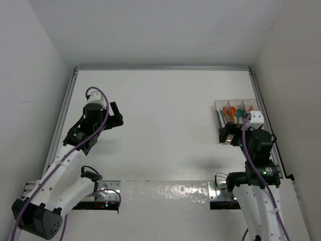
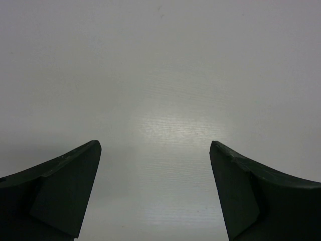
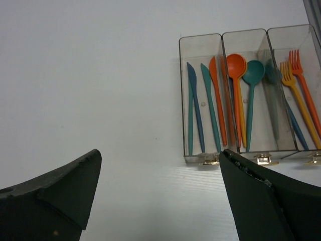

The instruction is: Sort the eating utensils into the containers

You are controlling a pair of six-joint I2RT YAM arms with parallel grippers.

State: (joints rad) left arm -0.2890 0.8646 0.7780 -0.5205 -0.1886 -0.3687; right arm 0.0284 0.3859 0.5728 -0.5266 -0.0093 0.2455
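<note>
Three joined clear bins (image 3: pixel 200 42) stand at the table's right side, also in the top view (image 1: pixel 220 104). The left bin holds teal, blue and orange knives (image 3: pixel 206 108). The middle bin holds an orange spoon (image 3: pixel 235 65) and a teal spoon (image 3: pixel 253 73). The right bin holds yellow-orange and orange forks (image 3: pixel 293 75). My right gripper (image 3: pixel 160 193) is open and empty, just short of the bins' near end (image 1: pixel 228 134). My left gripper (image 2: pixel 155 191) is open and empty over bare table at the far left (image 1: pixel 114 118).
A metal rail (image 1: pixel 62 113) runs along the table's left edge and another (image 1: pixel 263 113) along the right edge beside the bins. White walls close in the back and sides.
</note>
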